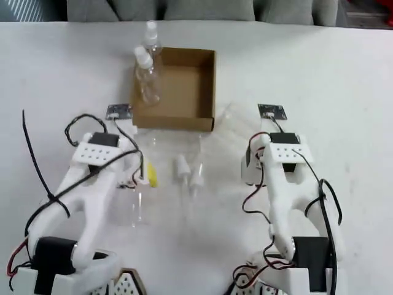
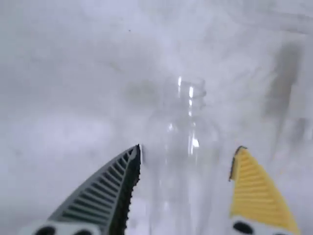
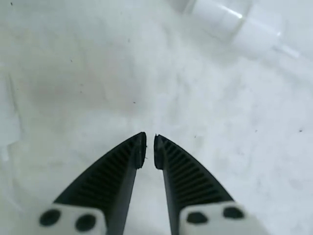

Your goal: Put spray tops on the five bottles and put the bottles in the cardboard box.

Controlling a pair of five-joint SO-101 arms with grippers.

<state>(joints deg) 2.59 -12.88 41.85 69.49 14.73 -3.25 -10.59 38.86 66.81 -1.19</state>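
Clear uncapped bottle [image 2: 188, 147] lies on the worktop [image 1: 344, 74] between the parted left jaws, awaiting the grip; next, the closed right jaws must open for the spray top [image 3: 234, 22] ahead.

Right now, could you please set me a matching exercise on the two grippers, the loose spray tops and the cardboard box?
1 left gripper
2 right gripper
3 spray tops
4 cardboard box

A shut, above bare table
B brown, open-topped
C open astride a topless bottle
D lying between the grippers

Pairs: 1-C; 2-A; 3-D; 4-B
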